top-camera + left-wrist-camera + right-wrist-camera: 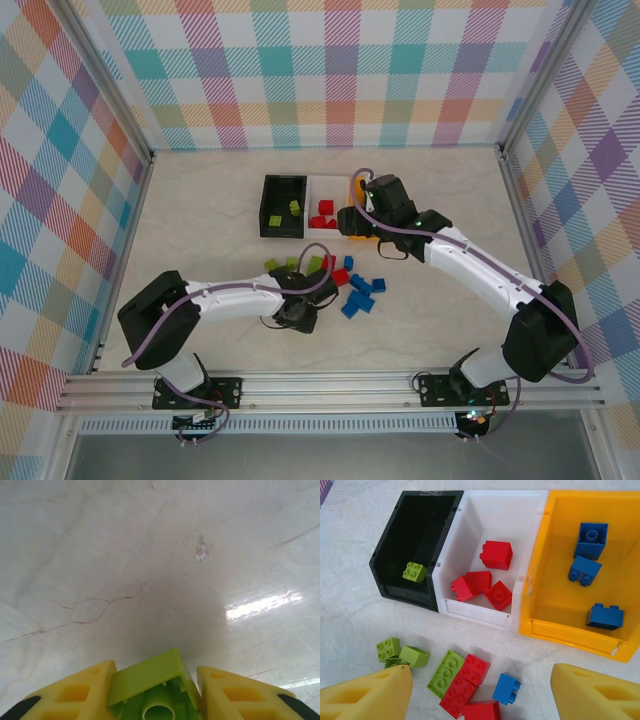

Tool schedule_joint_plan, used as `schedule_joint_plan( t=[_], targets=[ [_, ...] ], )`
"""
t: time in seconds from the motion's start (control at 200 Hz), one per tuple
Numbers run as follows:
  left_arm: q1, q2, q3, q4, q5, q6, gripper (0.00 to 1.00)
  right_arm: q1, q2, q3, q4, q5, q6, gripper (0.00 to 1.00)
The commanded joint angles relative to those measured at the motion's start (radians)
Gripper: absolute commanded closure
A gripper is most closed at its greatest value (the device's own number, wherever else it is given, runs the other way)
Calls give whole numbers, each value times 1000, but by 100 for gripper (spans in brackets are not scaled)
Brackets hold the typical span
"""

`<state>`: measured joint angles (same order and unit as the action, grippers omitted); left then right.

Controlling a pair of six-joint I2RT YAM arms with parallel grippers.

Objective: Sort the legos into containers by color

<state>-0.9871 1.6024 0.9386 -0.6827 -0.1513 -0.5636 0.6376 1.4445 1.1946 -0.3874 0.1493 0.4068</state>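
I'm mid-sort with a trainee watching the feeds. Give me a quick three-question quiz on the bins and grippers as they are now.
1. True or false: the black bin holds red bricks.
2. What is between the fingers of the left gripper? A) a blue brick B) a lime green brick C) nothing
3. In the right wrist view, how many blue bricks lie in the orange-yellow bin?

Key: 1 false, what lies there is lime green; 2 B; 3 three.
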Motion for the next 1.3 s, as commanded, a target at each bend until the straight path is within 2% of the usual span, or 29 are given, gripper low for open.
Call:
schedule_joint_plan(
  t=[0.0,0.135,0.32,0.535,0.71,0.82,0.87,1.01,1.185,1.295],
  targets=[
    [82,-98,77,-53,-82,2,65,-8,-26,-16,18,7,18,27],
    [237,-111,198,-22,-141,38,64,-12,-30,-34,18,3,25,27],
    [390,67,423,23,-218,75,65,-15,-35,-58,17,-2,38,27],
    [452,334,697,-1,-266,81,64,-15,-64,-84,5,-14,47,27],
    [484,474,841,-53,-265,56,64,-15,-116,-125,-1,-43,35,26],
    [484,508,887,-69,-251,47,49,-15,-131,-151,-8,-86,20,26],
    [482,507,887,-67,-246,44,36,-15,-138,-164,-6,-101,23,25],
    [475,440,845,-44,-224,32,15,-12,-111,-173,-25,-195,21,27],
    [430,229,695,40,-179,1,0,38,10,-137,-79,-231,-2,32],
    [365,57,533,103,-183,-13,0,74,116,-97,-99,-211,-23,39]
  ],
)
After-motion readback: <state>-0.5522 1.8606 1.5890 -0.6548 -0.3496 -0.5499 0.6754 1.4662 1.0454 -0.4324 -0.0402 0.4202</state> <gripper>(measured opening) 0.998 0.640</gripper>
